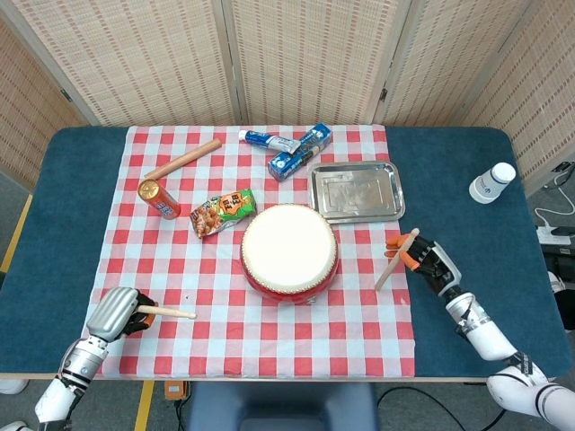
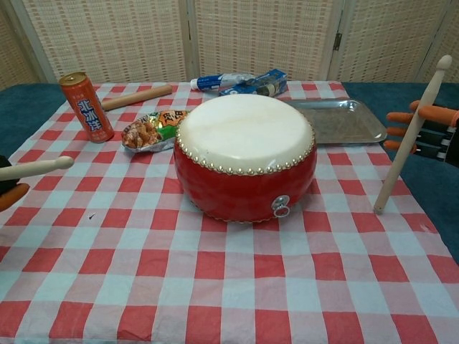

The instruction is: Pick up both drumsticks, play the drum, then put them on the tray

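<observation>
Left of the drum point(image 1: 289, 250), the left robot hand point(image 1: 114, 312) grasped one drumstick point(image 1: 166, 312); right of it, the right robot hand point(image 1: 431, 263) pinched the other drumstick point(image 2: 412, 136). Both looked light, stiff and smooth, best held near the butt.

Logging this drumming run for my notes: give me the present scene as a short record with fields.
left hand: grips a drumstick lying near level, tip toward the drum
right hand: holds the other drumstick, tilted steeply, tip up in chest view
drum: red, white head, upright mid-cloth, touched by neither stick
tray: metal, behind the drum, holds nothing
other items: orange can, snack bag, rolling pin, toothpaste tube and box, white cup
task stage: both sticks lifted
</observation>
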### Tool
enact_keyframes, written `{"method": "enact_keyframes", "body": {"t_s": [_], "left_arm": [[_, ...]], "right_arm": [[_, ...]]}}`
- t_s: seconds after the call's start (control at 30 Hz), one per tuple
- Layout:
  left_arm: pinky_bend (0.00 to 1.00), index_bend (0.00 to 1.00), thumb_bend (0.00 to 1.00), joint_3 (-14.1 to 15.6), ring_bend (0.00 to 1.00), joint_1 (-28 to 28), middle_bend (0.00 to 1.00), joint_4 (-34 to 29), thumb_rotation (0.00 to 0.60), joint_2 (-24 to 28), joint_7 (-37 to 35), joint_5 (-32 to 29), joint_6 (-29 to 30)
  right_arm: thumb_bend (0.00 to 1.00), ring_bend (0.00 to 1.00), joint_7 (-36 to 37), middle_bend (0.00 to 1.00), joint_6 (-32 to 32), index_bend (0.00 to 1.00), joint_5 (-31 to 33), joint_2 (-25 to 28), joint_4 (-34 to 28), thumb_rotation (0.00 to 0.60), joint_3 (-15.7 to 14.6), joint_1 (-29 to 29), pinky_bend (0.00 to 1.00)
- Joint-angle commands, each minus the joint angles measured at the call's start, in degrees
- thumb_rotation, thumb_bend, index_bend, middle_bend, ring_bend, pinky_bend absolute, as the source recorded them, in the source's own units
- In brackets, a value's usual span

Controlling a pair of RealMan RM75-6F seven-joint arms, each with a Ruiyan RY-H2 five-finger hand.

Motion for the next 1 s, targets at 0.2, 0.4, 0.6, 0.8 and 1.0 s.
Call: {"method": "enact_keyframes", "body": {"t_s": [0.2, 0.4, 0.6, 0.8, 1.0], "left_arm": [[1.0, 1.0, 0.58, 0.2, 1.0, -0.1, 1.0, 0.4, 0.6, 0.1, -0.5, 0.4, -0.1], [1.0, 1.0, 0.58, 0.3, 1.0, -0.2, 1.0, 0.3, 0.6, 0.3, -0.3, 0.5, -0.2], [1.0, 1.0, 0.58, 0.7, 1.0, -0.3, 1.0, -0.1, 0.6, 0.3, 0.2, 0.7, -0.6], [1.0, 1.0, 0.58, 0.7, 1.0, -0.4, 1.0, -0.4, 0.6, 0.3, 0.3, 0.9, -0.5], [1.0, 1.0, 0.57, 1.0, 1.0, -0.5, 1.0, -0.5, 0.6, 0.2, 0.4, 1.3, -0.6]], "right_arm": [[0.2, 0.32, 14.6, 0.38, 8.9, 0.44, -4.9, -9.4, 17.5, 0.6, -7.2, 3.3, 0.35], [0.07, 0.37, 16.5, 0.41, 11.6, 0.44, -5.2, -11.7, 22.6, 0.6, -9.7, 3.7, 0.4], [0.0, 0.43, 13.5, 0.47, 12.6, 0.54, -4.5, -12.8, 24.0, 0.6, -11.3, 3.3, 0.46], [0.0, 0.52, 10.7, 0.56, 12.3, 0.7, -2.9, -13.1, 23.3, 0.6, -11.6, 2.9, 0.51], [0.0, 0.58, 6.1, 0.62, 11.3, 0.78, -2.6, -13.4, 22.9, 0.6, -12.8, 3.0, 0.56]]}}
